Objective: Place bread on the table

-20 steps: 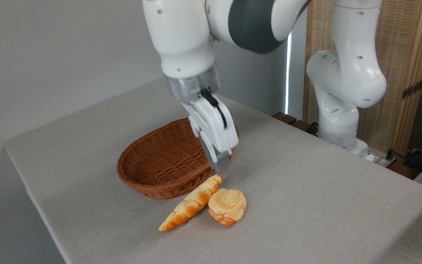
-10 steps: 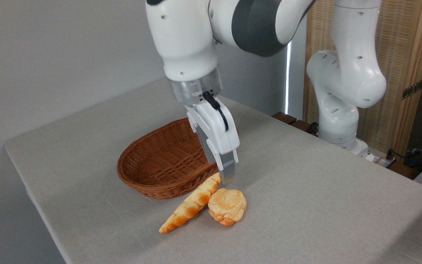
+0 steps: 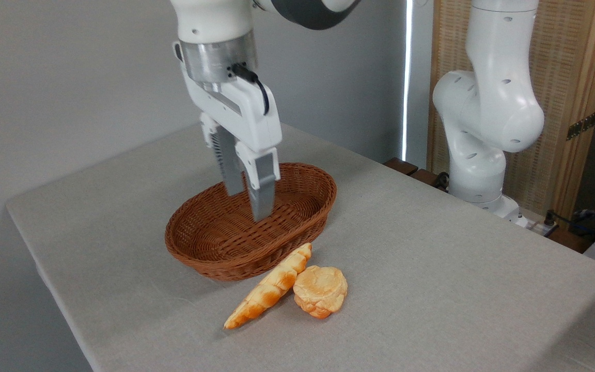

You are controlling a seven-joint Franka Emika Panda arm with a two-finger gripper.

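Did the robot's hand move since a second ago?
Yes. The hand went up and to the left, away from the bread. Before, it was low by the bread's top end; now it hangs open over the basket.

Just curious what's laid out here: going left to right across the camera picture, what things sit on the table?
Wicker basket → long bread → round bun.

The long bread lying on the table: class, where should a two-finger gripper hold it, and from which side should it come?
Grip the long bread across its thicker middle, coming straight down from above. It lies flat on the table, so its long sides are open to the fingers. The bun and the basket crowd its upper right end, so stay lower.
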